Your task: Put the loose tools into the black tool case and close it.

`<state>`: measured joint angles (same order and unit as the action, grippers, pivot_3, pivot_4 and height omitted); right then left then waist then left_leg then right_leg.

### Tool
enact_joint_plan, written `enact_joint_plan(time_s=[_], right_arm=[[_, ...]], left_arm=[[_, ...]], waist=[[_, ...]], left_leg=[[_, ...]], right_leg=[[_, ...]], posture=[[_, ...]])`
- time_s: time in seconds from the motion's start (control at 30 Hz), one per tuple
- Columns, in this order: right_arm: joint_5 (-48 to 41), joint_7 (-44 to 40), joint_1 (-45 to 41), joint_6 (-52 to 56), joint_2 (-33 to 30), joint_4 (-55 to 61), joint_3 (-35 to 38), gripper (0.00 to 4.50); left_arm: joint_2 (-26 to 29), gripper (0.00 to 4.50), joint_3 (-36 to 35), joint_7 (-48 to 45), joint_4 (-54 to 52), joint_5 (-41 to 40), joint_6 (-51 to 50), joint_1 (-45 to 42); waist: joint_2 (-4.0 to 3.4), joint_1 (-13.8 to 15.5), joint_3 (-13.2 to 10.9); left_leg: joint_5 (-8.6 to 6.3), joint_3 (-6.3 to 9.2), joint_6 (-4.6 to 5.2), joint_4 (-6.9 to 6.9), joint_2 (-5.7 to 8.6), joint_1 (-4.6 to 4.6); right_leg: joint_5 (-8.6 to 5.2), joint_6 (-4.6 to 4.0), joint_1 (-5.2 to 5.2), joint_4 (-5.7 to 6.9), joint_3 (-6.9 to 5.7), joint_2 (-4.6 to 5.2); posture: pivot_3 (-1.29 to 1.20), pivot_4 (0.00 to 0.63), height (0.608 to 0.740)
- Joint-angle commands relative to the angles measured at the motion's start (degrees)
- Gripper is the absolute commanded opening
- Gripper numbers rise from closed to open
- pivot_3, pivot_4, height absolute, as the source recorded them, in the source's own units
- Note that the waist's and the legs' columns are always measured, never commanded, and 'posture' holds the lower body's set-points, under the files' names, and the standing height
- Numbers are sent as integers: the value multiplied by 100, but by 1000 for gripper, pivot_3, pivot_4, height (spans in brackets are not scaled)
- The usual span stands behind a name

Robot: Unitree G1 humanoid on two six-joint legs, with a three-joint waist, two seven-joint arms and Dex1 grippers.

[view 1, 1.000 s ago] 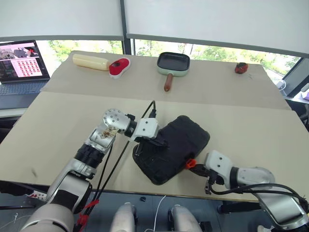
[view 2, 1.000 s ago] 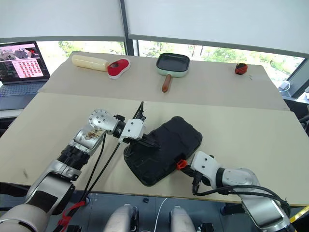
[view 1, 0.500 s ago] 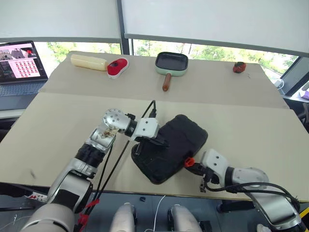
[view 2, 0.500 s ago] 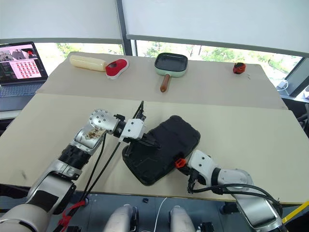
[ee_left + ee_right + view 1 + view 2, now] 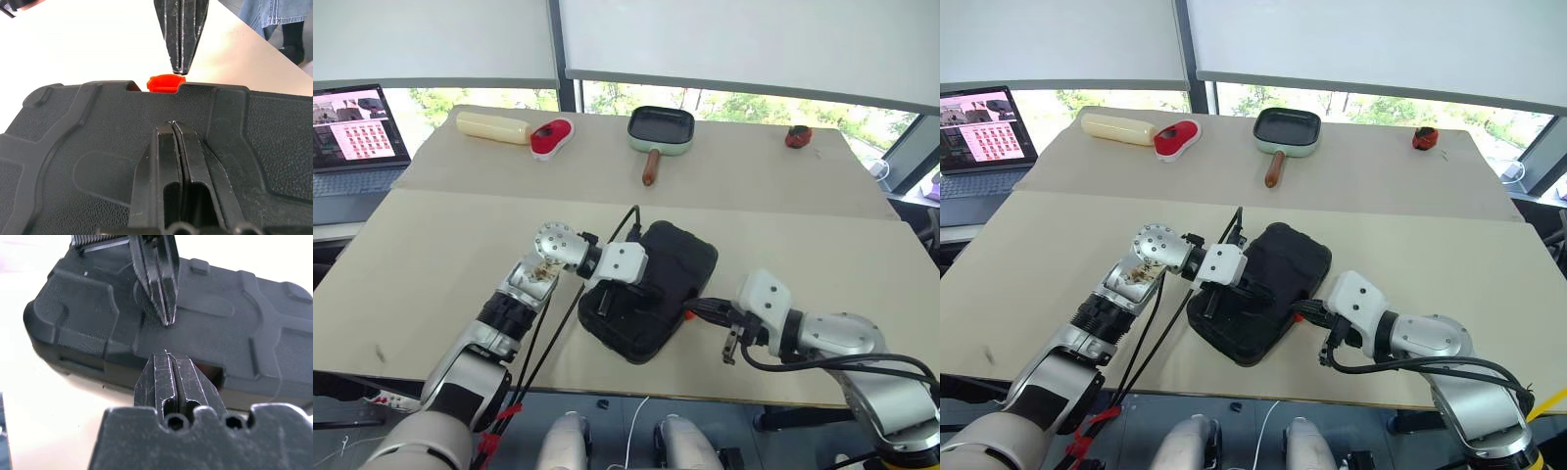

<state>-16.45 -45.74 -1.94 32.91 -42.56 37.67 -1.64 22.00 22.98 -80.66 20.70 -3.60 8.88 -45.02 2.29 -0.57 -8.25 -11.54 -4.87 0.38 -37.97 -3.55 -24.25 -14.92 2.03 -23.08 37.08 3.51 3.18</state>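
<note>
The black tool case [image 5: 656,284] lies closed near the table's front edge, with its orange latch [image 5: 165,83] on the side facing my right arm. My left gripper [image 5: 172,125] is shut and rests with its tips on the textured lid. My right gripper [image 5: 164,356] is shut too, its tips right at the latch edge of the case [image 5: 691,312]. That edge lies down on the table. The loose tools are out of view.
On the far table stand a green pan [image 5: 662,127] with a brown handle, a red-and-white object [image 5: 554,135], a cream-coloured roll [image 5: 496,124] and a small red item [image 5: 797,137]. A laptop [image 5: 352,127] sits at the far left.
My right gripper has risen at the latch, and the case has shifted but lies flat on the table. The left gripper stays on the lid.
</note>
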Motion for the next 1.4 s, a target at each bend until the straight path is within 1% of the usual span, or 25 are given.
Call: enact_joint_plan(time_s=[0.03, 0.13, 0.2, 0.3, 0.33, 0.4, 0.5, 0.57, 0.73, 0.83, 0.9, 0.97, 1.07, 1.1, 1.13, 1.17, 1.23, 1.33, 1.4], right_arm=[[-148, -127, 82, -23, -182, 127, 231, 0], [-395, -395, 314, 82, -440, 142, 513, 0], [-304, -500, 461, -20, -631, -27, 495, 0], [-19, -428, 461, -254, -693, -360, 256, 0], [51, -390, 425, -310, -662, -460, 189, 0], [220, -166, 95, -362, -405, -788, -26, 0], [287, -38, -267, -330, -144, -914, -202, 0], [187, -23, -453, -222, -21, -806, -231, 0], [-306, 47, -791, 425, 238, -381, -120, 0], [-358, 131, -859, 638, 290, -284, -155, 0], [-226, 121, -802, 577, 156, -295, -203, 0], [-274, 39, -684, 572, -5, -257, -32, 0], [-676, -182, -433, 721, -268, -114, 500, 0], [-834, -318, -308, 764, -387, -62, 723, 584], [-953, -403, -220, 788, -475, -28, 871, 780], [-1180, -668, -19, 810, -647, 19, 1210, 1166], [-1625, -1189, 373, 868, -944, 57, 1896, 1802], [-2422, -2011, 884, 1150, -1325, -161, 3137, 2843], [-2711, -2378, 1095, 1273, -1493, -390, 3691, 3553]], left_arm=[[111, 74, 214, -21, 140, 264, -5, 221], [177, 74, 188, -19, 155, 271, 14, 229], [179, 74, 190, -5, 154, 277, 17, 225], [157, 74, 192, 30, 162, 284, 9, 192], [148, 74, 192, 40, 162, 285, 5, 182], [140, 74, 186, 45, 170, 275, -1, 152], [156, 74, 181, 30, 198, 270, 22, 135], [166, 74, 183, 20, 209, 271, 27, 130], [157, 74, 183, 17, 251, 275, 45, 118], [114, 74, 195, 46, 285, 289, 52, 113], [106, 74, 192, 73, 307, 300, 66, 115], [165, 74, 137, 90, 298, 268, 31, 131], [347, 74, -104, 42, 156, 26, -368, 186], [434, 580, -227, 41, 95, -83, -542, 208], [493, 759, -306, 45, 48, -151, -659, 224], [696, 1170, -502, -11, -47, -315, -883, 266], [1135, 1814, -872, -132, -229, -623, -1321, 359], [2153, 2864, -1546, -602, -447, -1222, -2110, 606], [2741, 3637, -1882, -883, -546, -1530, -2668, 776]], waist=[[-8, -2, 5], [-17, -3, 10], [-17, -11, 11], [-20, -20, 16], [-25, -19, 19], [-27, -25, 22], [-35, -19, 25], [-35, -13, 25], [-39, -39, 27], [-41, -26, 28], [-40, -6, 29], [-41, 8, 29], [-42, -3, 29], [-43, -19, 29], [-42, -42, 28], [-42, -60, 28], [-46, -73, 24], [-44, -126, 22], [-41, -136, 16]], left_leg=[[0, 1, 0, 0, 0, 0], [0, 1, 0, 0, 1, 0], [0, 1, 0, 0, 0, 0], [0, 1, 0, 0, -3, 9], [0, 1, 0, 0, -3, 9], [0, 1, 0, 0, -2, 9], [0, 0, 0, 0, 0, 8], [0, 1, 0, 0, 0, 7], [0, 0, 0, 0, -6, 8], [0, 1, 0, 0, -9, 8], [0, 0, 0, 0, -7, 7], [0, -2, 0, 0, -1, 5], [0, -3, 0, 0, 1, 5], [0, -2, 0, 0, 1, 4], [0, -2, 0, 1, 0, 5], [0, -2, 0, 1, -7, 4], [0, 0, 0, 6, -13, 3], [-1, 2, 1, 20, -25, 7], [-1, 5, 1, 21, -30, 5]], right_leg=[[0, 0, 0, 0, 0, 0], [0, 0, 0, 0, 0, 0], [0, 0, 1, 0, 0, 0], [-1, -1, 6, 0, 0, -3], [-1, -1, 5, 0, 1, -3], [-1, -1, 5, 1, 2, -2], [-1, 0, 2, 1, 6, -4], [-1, 0, 1, 1, 6, -4], [0, -1, 0, 4, 9, -10], [0, -2, 0, 4, 9, -12], [0, -2, 0, 3, 9, -10], [0, 0, 1, 1, 9, -4], [0, 0, 1, 1, 9, 0], [0, 0, -1, 1, 10, -1], [0, 0, -2, 2, 11, -2], [0, -2, -5, 2, 12, -9], [-2, -3, -7, 2, 13, -15], [-6, -12, -13, 2, 15, -27], [-7, -14, -16, 3, 15, -32]], posture=[[0, 150, 740], [0, 150, 740], [0, 150, 740], [0, 150, 740], [0, 150, 740], [0, 150, 740], [0, 150, 740], [0, 150, 740], [0, 150, 740], [0, 150, 740], [0, 150, 740], [0, 150, 740], [0, 150, 740], [0, 150, 740], [0, 150, 740], [0, 150, 740], [0, 150, 740], [0, 150, 740], [0, 150, 740]])
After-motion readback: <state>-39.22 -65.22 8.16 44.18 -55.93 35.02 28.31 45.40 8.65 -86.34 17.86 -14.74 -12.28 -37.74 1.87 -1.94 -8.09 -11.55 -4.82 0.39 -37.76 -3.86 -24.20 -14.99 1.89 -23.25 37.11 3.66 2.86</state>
